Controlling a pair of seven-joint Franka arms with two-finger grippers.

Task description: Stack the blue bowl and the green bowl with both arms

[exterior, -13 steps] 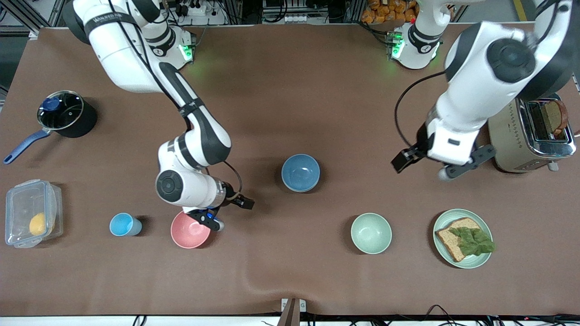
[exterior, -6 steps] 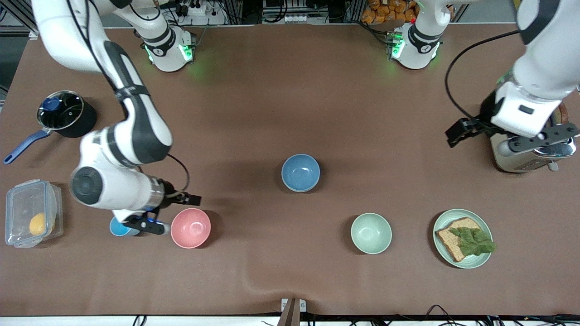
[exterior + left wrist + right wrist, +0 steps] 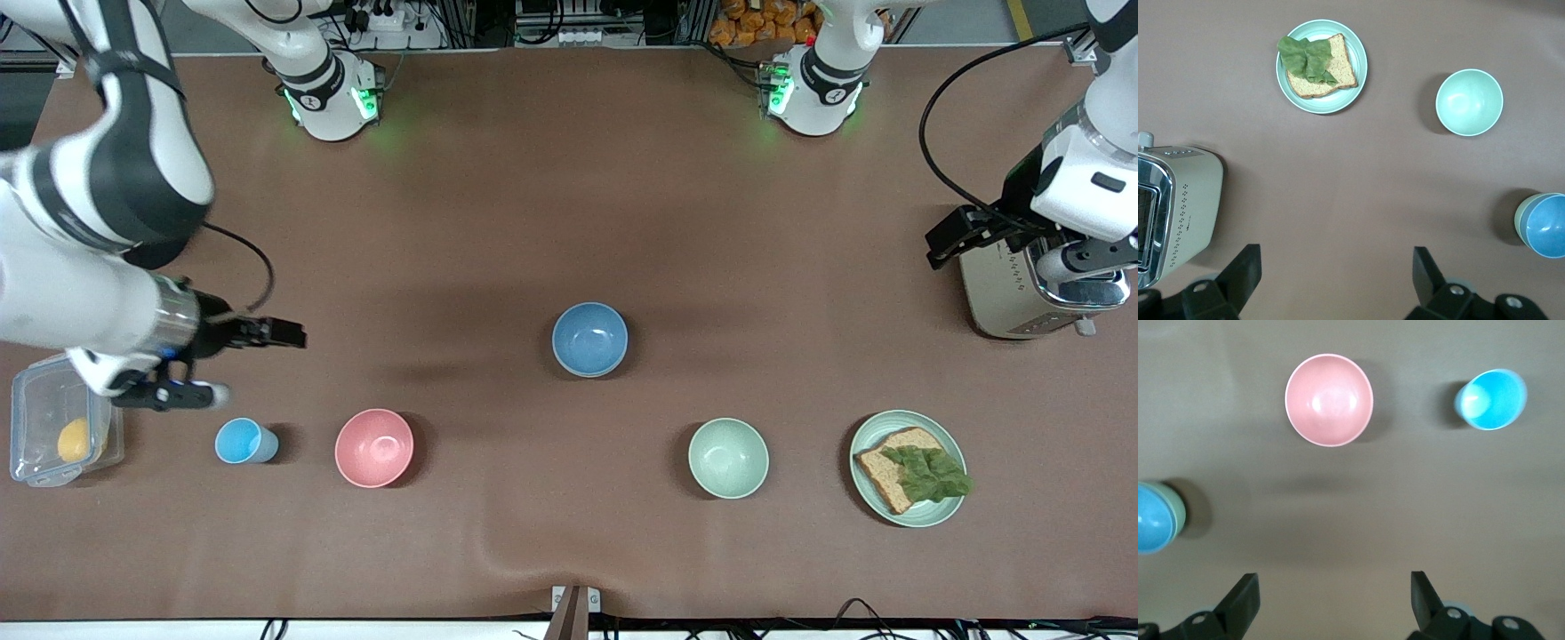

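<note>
Both arms have pulled right out to the table ends since a second ago; the right was over the round pink bowl (image 3: 374, 448), the left was short of the toaster. Stack looks done: the round matte medium-blue bowl (image 3: 589, 338) sits nested in the dull sage-green round bowl (image 3: 1520, 217), mid-table; only a sliver of green rim shows around the blue in both wrist views.

Landmark = that stack:
- right gripper (image 3: 213, 363): released, fingers spread and empty, well away at the right arm's end, high over bare table just off the clear plastic lidded box (image 3: 55, 418)
- left gripper (image 3: 1022, 252): also released and empty, well away at the left arm's end, over the shiny steel toaster (image 3: 1013, 289)
- pale mint-green bowl (image 3: 728, 458), mint plate with bread and lettuce (image 3: 908, 468), pink bowl and small light-blue cup (image 3: 243, 441) all nearer the front camera than the stack, none touching it

Read: retreat after release, nothing left to place; blue bowl looks level in the green one
</note>
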